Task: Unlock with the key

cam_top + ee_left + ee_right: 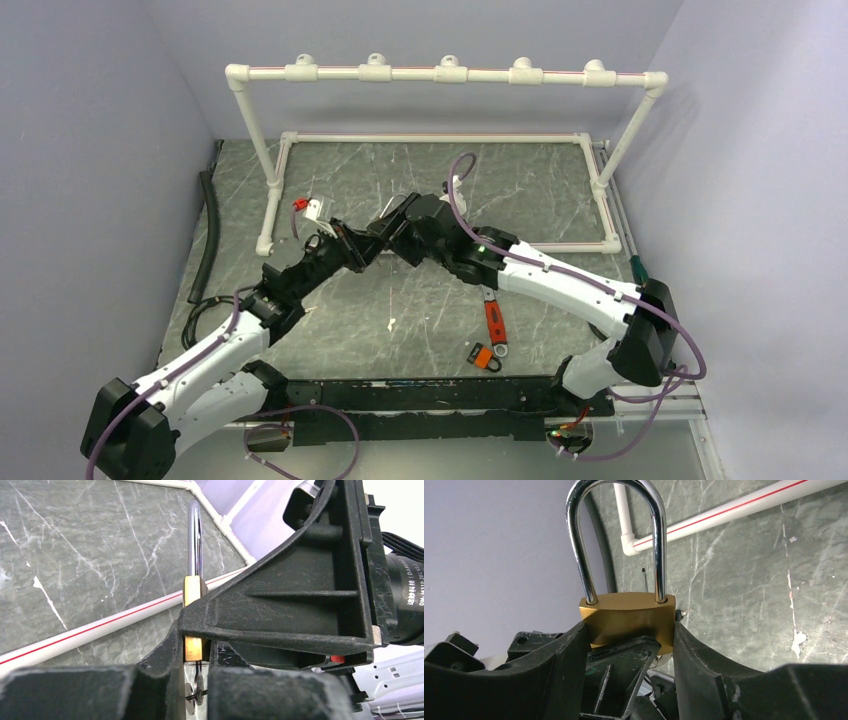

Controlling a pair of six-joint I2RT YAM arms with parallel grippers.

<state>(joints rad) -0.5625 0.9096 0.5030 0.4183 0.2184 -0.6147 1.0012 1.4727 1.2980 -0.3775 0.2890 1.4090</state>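
A brass padlock (pixel 626 617) with a closed steel shackle (pixel 616 535) is held off the table at mid-table. My right gripper (pixel 630 635) is shut on the sides of its body. In the left wrist view the padlock (pixel 194 649) shows edge-on, with a small silver key (pixel 198 687) and its ring sticking out of its underside. My left gripper (pixel 196 682) reaches in from the left, its fingers drawn close on either side of the key. In the top view the two grippers meet, left (pixel 372 242) and right (pixel 398 228), and hide the lock.
A white PVC pipe frame (pixel 440 74) stands at the back, with a base rail (pixel 435 137) on the table. A black hose (pixel 207 235) lies at the left. A red-handled tool (pixel 493 320) and an orange clip (pixel 485 355) lie front right. A red-and-white part (pixel 305 207) is on my left arm.
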